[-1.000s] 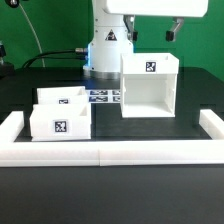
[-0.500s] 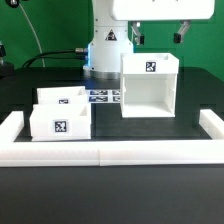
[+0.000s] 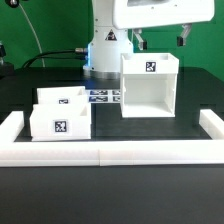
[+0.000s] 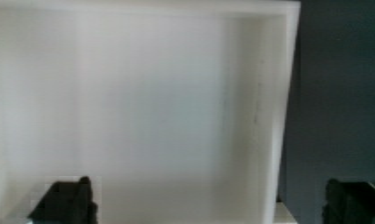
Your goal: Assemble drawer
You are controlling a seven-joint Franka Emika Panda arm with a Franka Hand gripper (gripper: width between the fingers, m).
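Observation:
The drawer's large white box housing [image 3: 150, 85] stands upright on the black table at centre right, open front toward the camera, a marker on its top edge. Two small open-topped trays sit at the exterior view's left, one in front [image 3: 60, 121] and one behind it [image 3: 62, 97]. My gripper [image 3: 160, 42] hangs open and empty just above the housing's top, fingers [image 3: 139, 42] spread narrower than the box. In the wrist view the housing [image 4: 148, 100] fills most of the picture, and the gripper [image 4: 210, 205] holds nothing between its dark fingertips [image 4: 65, 200].
Long white border rails run along the front [image 3: 110, 153], the left [image 3: 12, 125] and the right [image 3: 212, 122] of the table. The marker board [image 3: 100, 97] lies flat behind the trays. The arm's white base [image 3: 106, 50] stands at the back.
My gripper has moved toward the exterior view's right and slightly down, ending over the housing. It stays open. The housing and trays have not moved.

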